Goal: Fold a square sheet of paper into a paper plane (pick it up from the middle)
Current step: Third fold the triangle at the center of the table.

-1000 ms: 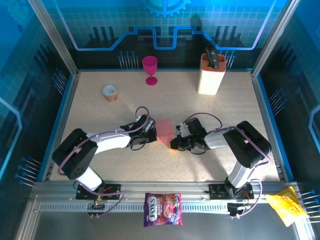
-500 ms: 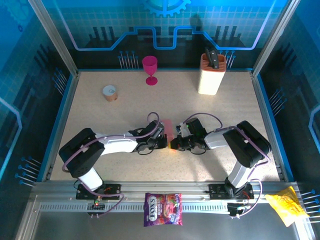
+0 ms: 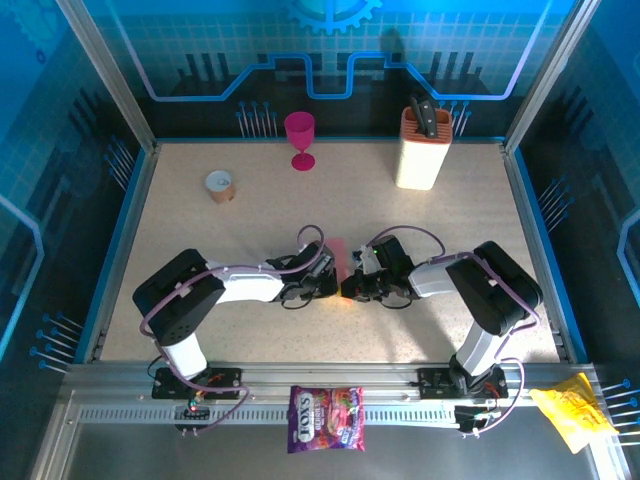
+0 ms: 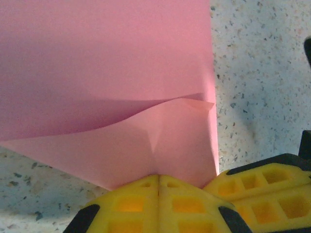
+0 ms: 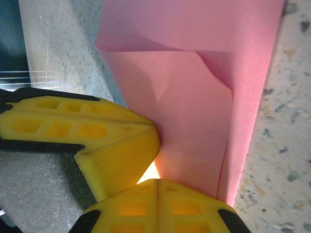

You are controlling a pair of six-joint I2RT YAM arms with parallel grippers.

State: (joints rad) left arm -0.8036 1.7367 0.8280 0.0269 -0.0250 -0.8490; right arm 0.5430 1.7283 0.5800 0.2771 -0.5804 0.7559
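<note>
At the bottom edge of the top view, the purple candy bag (image 3: 326, 418) is lying on the rail, and the yellow wrapper (image 3: 572, 415) is sitting at lower right. Higher, at frame centre, the left end effector (image 4: 159, 180) is now sitting almost against the right end effector (image 5: 156, 187), having swept rightward over the last second. Both are pinching the square sheet of paper (image 3: 341, 255). In each wrist view the yellow fingers are pressing flat together with pink paper coming out of the seam.

The sheet was showing as a broad square between them. Now it is showing as a thin pink sliver low over the surface. In the left wrist view a loose upper layer is bowing over the lower one. So a smaller flap seems to be folding over, with its crease not yet pressed flat.

Toward the top, the small round object (image 3: 220, 185), magenta goblet (image 3: 299, 135) and knife block (image 3: 422, 150) are standing well apart from the arms.
</note>
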